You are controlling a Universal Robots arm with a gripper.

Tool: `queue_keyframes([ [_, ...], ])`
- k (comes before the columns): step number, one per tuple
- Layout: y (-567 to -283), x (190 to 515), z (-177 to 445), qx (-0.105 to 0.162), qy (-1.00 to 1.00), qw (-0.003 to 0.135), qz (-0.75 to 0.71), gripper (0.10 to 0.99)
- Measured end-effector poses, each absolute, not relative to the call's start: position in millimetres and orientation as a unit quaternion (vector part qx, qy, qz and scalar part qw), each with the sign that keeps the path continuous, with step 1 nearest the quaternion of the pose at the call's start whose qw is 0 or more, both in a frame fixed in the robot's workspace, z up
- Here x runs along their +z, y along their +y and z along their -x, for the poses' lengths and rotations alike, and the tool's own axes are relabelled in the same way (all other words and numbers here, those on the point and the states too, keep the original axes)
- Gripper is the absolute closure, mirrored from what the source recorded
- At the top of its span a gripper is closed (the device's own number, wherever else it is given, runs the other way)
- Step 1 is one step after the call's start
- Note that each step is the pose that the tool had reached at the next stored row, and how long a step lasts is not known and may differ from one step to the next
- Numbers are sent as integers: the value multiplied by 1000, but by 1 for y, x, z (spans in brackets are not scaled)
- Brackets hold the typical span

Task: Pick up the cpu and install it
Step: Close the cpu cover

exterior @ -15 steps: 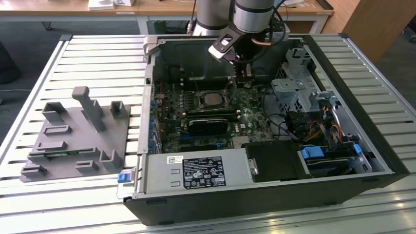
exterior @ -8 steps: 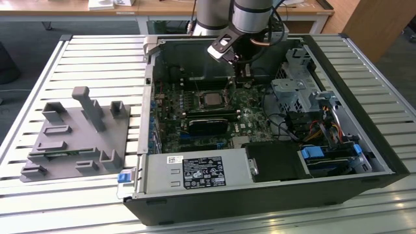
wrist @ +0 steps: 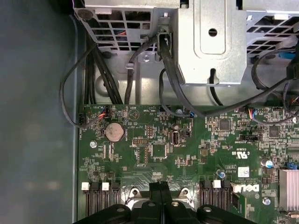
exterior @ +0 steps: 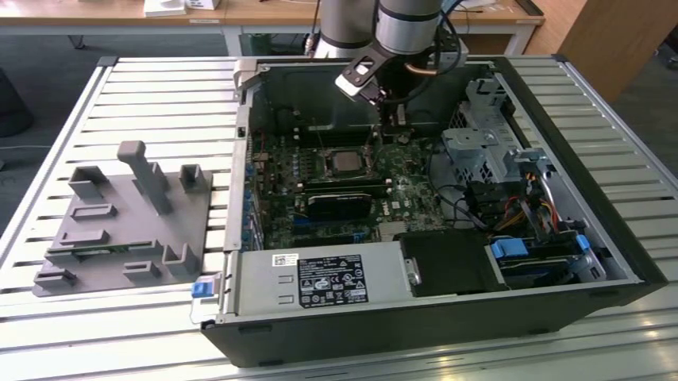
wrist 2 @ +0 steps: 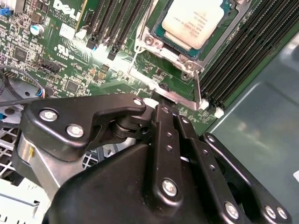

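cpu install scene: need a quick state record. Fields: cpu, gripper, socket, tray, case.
cpu: lying in the motherboard socket, metal top up
gripper: shut, nothing held; tips beside the socket, off the cpu
socket frame: metal, around the cpu; whether it is latched cannot be told
grey tray: on the slatted table, on the exterior view's left of the case
case: lying on its side, open, motherboard exposed
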State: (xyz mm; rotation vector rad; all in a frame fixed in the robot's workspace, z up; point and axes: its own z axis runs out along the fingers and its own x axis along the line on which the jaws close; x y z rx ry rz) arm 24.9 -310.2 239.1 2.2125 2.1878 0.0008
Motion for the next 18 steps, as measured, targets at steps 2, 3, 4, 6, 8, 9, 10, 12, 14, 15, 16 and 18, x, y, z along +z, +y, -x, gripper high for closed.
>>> queue_keyframes([
  [2, -310, 239, -23, 0, 703, 15, -711, 980],
  [3, -310, 239, -22, 0, 703, 15, -711, 980],
  [4, -310, 239, -21, 0, 703, 15, -711, 980],
  [6, -310, 238, -19, 0, 703, 15, -711, 980],
  [8, -310, 238, -18, 0, 703, 15, -711, 980],
  [9, -310, 238, -18, 0, 703, 15, -711, 980],
  [10, -310, 238, -17, 0, 703, 15, -711, 980],
  [12, -310, 238, -16, 0, 703, 15, -711, 980],
  [14, -310, 237, -15, 0, 703, 15, -711, 980],
  [15, -310, 237, -15, 0, 703, 15, -711, 980],
  [16, -310, 237, -15, 0, 703, 15, -711, 980],
  [18, -310, 237, -14, 0, 703, 15, -711, 980],
])
